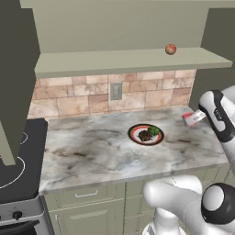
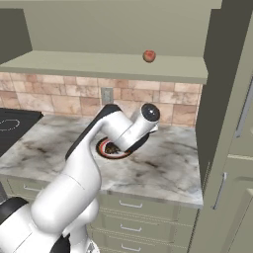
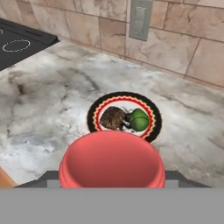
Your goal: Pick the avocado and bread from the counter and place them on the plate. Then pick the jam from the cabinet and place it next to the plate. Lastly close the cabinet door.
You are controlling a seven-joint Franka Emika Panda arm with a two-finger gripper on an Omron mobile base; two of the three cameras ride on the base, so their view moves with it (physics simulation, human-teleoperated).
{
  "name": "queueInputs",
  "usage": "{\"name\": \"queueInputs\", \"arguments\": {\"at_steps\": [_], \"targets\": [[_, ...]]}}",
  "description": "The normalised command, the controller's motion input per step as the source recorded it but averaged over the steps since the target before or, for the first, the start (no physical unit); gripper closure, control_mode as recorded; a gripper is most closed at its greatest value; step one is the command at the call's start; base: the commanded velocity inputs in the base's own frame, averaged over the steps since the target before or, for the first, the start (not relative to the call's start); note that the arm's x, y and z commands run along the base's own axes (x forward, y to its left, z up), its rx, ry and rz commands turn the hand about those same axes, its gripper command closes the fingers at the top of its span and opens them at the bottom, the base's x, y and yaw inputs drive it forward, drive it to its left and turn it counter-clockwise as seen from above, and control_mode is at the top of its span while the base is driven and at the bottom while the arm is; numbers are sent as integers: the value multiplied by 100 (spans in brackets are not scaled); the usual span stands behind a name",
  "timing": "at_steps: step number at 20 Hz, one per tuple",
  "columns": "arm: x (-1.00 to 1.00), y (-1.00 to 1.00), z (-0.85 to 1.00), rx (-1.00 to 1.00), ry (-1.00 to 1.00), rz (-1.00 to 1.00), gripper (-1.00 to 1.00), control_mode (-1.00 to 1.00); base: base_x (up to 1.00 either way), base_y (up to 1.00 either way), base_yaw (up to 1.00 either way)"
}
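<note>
Red and squat, the jam jar (image 3: 112,159) sits between the gripper's (image 3: 112,181) dark fingers in the hand view, its broad top looming at the bottom of that picture; the jaws are closed against its sides, only partly apart because the jar keeps them so. In the left base view the jar (image 1: 193,118) shows as a small red and pale shape at the end of the white arm, held above the right part of the counter (image 1: 92,147), to the right of the plate (image 1: 146,134) and apart from it. The plate, with its red-orange and black rim, lies flat on the marbled stone near the middle of the worktop. On it rest the dark brown, lumpy bread (image 3: 113,118) and the glossy green avocado (image 3: 139,120), side by side and touching, the bread to the left in the hand view. Behind the counter runs a tiled wall with a pale socket plate (image 3: 139,19). Above it the cabinet (image 1: 114,27) is open, and a reddish ball (image 1: 170,49) stands alone toward the right end of its long shelf (image 1: 128,62). A black hob (image 1: 18,156) lies at the left of the counter.
</note>
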Motion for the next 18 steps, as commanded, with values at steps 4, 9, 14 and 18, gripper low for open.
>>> {"name": "queueInputs", "arguments": {"at_steps": [4, 9, 14, 18], "targets": [[0, -14, -18, 0, 0, 14, 100, -100, 0, 0, 0], [0, -9, -18, 0, -4, 14, 100, -100, 0, 0, 0], [0, 0, -24, 0, -12, 5, 100, -100, 0, 0, 0], [0, 0, -28, 0, -12, 0, 100, -100, 0, 0, 0]]}}
